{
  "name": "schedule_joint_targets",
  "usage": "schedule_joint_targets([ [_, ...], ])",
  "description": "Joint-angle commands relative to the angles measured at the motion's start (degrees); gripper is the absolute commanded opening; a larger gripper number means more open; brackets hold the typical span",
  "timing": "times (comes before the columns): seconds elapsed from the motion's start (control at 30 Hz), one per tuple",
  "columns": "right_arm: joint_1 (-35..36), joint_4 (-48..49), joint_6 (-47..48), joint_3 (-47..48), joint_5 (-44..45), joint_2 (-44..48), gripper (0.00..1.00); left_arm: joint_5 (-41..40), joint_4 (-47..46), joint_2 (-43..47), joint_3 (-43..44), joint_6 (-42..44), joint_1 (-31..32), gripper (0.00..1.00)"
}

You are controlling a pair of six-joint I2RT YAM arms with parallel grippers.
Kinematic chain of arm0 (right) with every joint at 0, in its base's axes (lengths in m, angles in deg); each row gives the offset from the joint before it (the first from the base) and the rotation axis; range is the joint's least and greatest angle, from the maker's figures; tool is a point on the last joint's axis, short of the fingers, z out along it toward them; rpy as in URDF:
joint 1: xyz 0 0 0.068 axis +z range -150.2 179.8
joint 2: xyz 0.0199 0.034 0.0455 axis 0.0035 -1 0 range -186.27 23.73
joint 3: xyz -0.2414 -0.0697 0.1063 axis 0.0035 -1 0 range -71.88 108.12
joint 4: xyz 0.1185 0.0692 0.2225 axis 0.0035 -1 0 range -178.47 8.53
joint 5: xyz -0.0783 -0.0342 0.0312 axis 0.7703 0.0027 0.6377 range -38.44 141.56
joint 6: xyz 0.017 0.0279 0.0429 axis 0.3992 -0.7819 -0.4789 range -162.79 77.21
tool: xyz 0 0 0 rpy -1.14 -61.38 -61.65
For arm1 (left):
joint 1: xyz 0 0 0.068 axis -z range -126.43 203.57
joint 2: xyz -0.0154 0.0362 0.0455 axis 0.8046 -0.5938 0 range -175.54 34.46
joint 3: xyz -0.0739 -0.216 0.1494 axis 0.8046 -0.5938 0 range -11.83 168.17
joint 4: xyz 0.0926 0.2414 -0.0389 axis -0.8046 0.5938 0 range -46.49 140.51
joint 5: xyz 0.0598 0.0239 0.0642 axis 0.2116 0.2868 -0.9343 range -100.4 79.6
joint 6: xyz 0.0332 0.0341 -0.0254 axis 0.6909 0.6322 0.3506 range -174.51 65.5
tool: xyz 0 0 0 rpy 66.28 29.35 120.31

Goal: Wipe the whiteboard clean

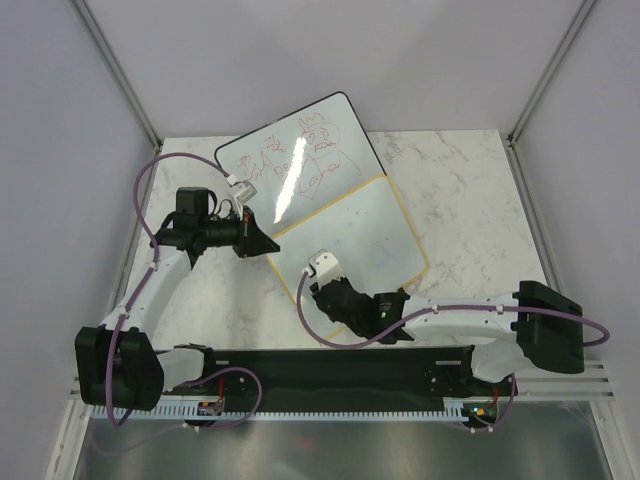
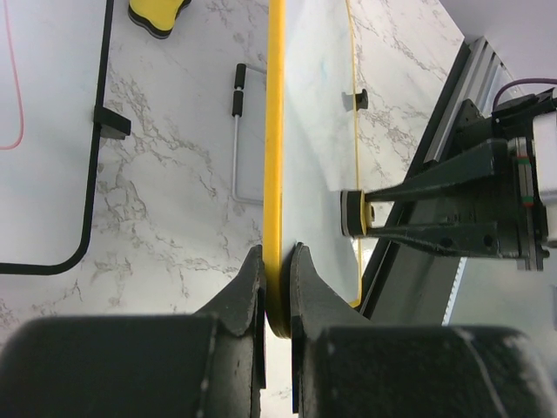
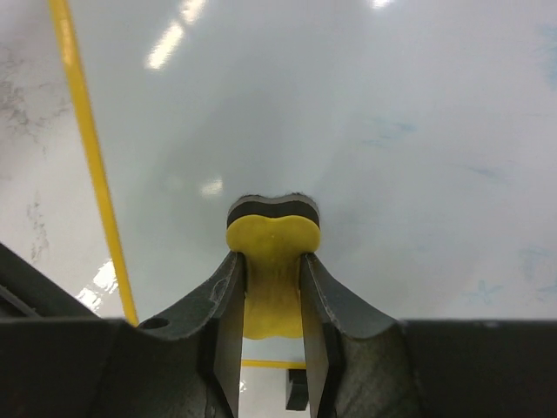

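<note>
The yellow-framed whiteboard (image 1: 350, 235) is held up tilted above the table's middle, in front of the larger black-framed board. My left gripper (image 1: 265, 243) is shut on its left edge; in the left wrist view my left gripper (image 2: 277, 257) pinches the yellow frame (image 2: 274, 131) edge-on. My right gripper (image 1: 398, 300) is shut on a yellow eraser with black felt (image 3: 272, 231) and holds the felt against the white surface (image 3: 348, 104) near the board's near edge. The eraser (image 2: 351, 213) also shows in the left wrist view. Faint blue marks (image 3: 392, 131) remain on the surface.
The black-framed whiteboard with red scribbles (image 1: 300, 150) sits behind, its corner clear of the yellow one. A second yellow eraser (image 2: 159, 13) and a wire handle with a black grip (image 2: 237, 131) lie on the marble table (image 1: 470, 190). Grey walls enclose the sides.
</note>
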Motion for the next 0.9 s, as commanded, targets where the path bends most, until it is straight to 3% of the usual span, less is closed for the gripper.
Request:
schedule_joint_targets([
  [0.0, 2.7, 9.0, 1.6, -1.4, -4.9, -3.6, 0.0, -2.1, -2.5, 0.0, 1.2, 8.5, 1.0, 0.02],
  [0.2, 4.5, 20.0, 0.1, -6.8, -12.2, -1.2, 0.0, -1.9, -2.4, -0.1, 1.3, 8.7, 1.0, 0.02],
  [0.43, 0.9, 10.2, -3.6, -9.3, 4.8, 3.9, 0.0, -1.8, -2.5, 0.0, 1.5, 8.5, 1.0, 0.02],
  [0.6, -0.4, -0.5, -13.0, -12.4, 21.2, 7.5, 0.0, -1.9, -2.5, 0.0, 1.8, 8.4, 1.1, 0.02],
  [0.7, -0.5, 0.3, -14.9, -14.7, 21.2, 10.2, 0.0, -1.8, -2.4, 0.0, 1.9, 8.4, 1.0, 0.02],
  [0.87, 4.9, 12.2, -7.0, -12.8, 16.6, 6.2, 0.0, -2.0, -2.4, 0.0, 2.0, 8.3, 1.1, 0.02],
])
